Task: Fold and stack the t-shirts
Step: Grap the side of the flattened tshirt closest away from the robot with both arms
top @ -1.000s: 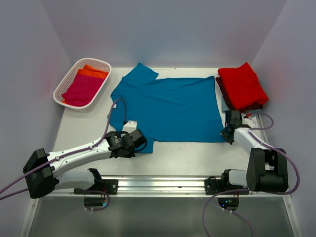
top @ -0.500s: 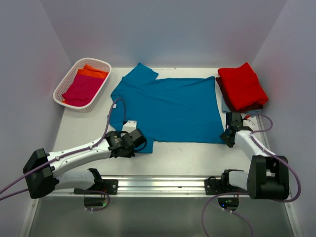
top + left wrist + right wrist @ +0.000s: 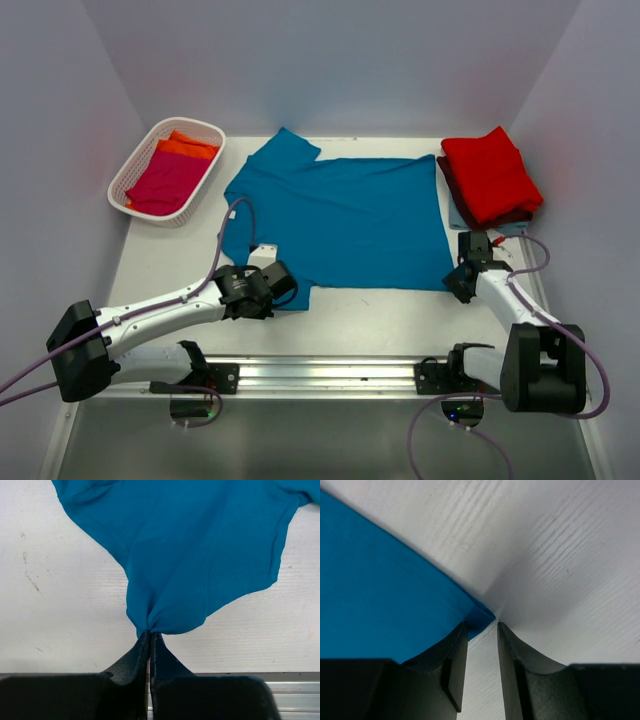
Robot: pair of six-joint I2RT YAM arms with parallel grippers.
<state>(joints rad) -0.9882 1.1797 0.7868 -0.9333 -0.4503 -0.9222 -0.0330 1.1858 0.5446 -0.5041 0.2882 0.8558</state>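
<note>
A teal blue t-shirt (image 3: pixel 340 220) lies spread flat in the middle of the table. My left gripper (image 3: pixel 283 288) is shut on its near left corner, and the left wrist view shows the cloth (image 3: pixel 190 555) bunched at the closed tips of the left gripper (image 3: pixel 150 633). My right gripper (image 3: pixel 456 284) sits at the shirt's near right corner. The right wrist view shows that right gripper (image 3: pixel 481 626) open, with the hem corner (image 3: pixel 481 614) lying flat on the table just ahead of the gap. A folded red t-shirt (image 3: pixel 490 175) tops a stack at back right, over a maroon one (image 3: pixel 449 183).
A white lattice basket (image 3: pixel 135 166) at back left holds a magenta shirt (image 3: pixel 165 182) and an orange one (image 3: pixel 190 148). A light blue cloth edge (image 3: pixel 457 214) peeks from under the stack. The metal rail (image 3: pixel 330 375) runs along the near edge. Grey walls enclose the table.
My right gripper has opened and let go of the teal shirt's near right corner, then drawn back a little toward the near edge. The left arm has not moved.
</note>
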